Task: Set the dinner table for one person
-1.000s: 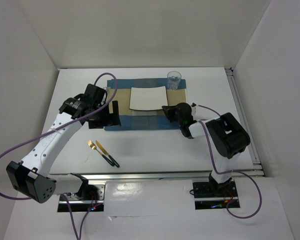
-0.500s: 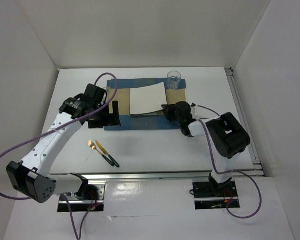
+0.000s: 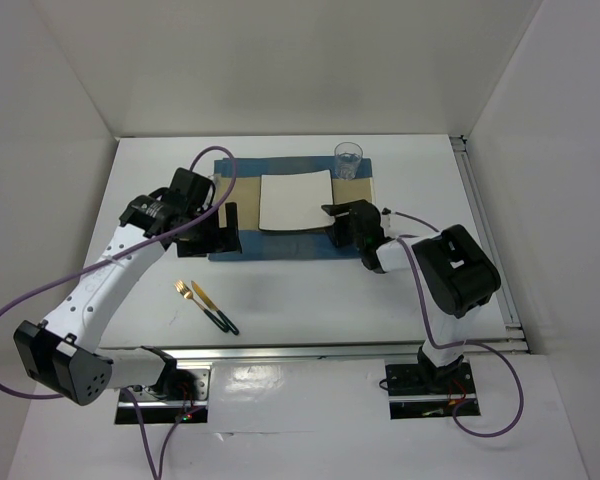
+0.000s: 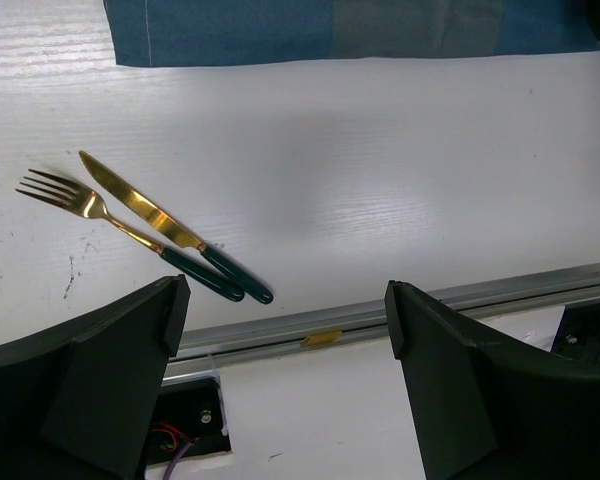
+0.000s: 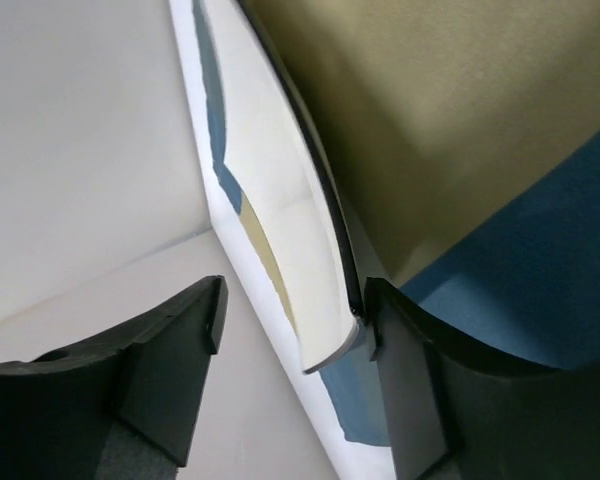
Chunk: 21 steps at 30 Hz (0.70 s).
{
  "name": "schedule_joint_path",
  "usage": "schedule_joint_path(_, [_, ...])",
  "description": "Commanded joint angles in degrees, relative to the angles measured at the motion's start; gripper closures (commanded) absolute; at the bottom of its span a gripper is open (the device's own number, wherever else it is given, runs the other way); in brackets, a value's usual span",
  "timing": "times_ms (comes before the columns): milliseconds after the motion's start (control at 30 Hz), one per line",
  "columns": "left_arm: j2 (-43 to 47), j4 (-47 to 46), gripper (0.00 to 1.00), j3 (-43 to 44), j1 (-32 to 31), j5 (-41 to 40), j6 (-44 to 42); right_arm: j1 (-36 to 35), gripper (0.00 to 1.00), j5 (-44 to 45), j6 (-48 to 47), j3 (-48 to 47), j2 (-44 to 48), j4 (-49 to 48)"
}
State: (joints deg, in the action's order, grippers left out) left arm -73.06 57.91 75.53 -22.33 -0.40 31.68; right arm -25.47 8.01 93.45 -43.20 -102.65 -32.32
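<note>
The square white plate (image 3: 296, 200) with a dark rim lies on the blue-and-tan placemat (image 3: 242, 247) on the white dinner table (image 3: 310, 290). My right gripper (image 3: 340, 222) is open at the plate's near right corner. In the right wrist view the plate's edge (image 5: 280, 240) stands between the spread fingers of the gripper (image 5: 295, 300), against the right one. My left gripper (image 3: 225, 228) hangs open over the placemat's left end, holding nothing. A gold fork (image 3: 185, 291) and knife (image 3: 212, 308) with dark green handles lie near the front left, and both the fork (image 4: 80, 200) and the knife (image 4: 150, 215) show in the left wrist view.
A clear glass (image 3: 348, 160) stands at the placemat's far right corner. A metal rail (image 3: 310, 350) runs along the table's near edge, another along the right side (image 3: 485, 240). White walls close in the back and sides.
My right gripper's jaws have opened from shut on the plate's corner. The plate tipped briefly and is still settling on the placemat. The left arm has not moved.
</note>
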Motion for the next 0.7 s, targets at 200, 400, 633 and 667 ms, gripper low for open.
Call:
schedule_joint_path(200, [-0.16,-0.87,0.01,-0.73,-0.26,-0.74,-0.04,-0.63,0.10,0.16,-2.12,-4.87,5.53,8.48])
schedule_joint_path(400, [-0.16,-1.40,0.01,-0.73,-0.26,-0.74,0.49,-0.63,0.09,-0.36,-5.64,-6.28,7.81,14.71])
schedule_joint_path(633, [-1.29,-1.40,0.01,-1.79,-0.26,-3.29,5.22,-0.63,0.05,1.13,-15.12,-7.51,15.36,26.33])
schedule_joint_path(667, [-1.30,-0.87,0.01,-1.79,-0.26,-3.81,5.23,-0.63,0.03,1.13,-15.92,-7.51,16.59,27.82])
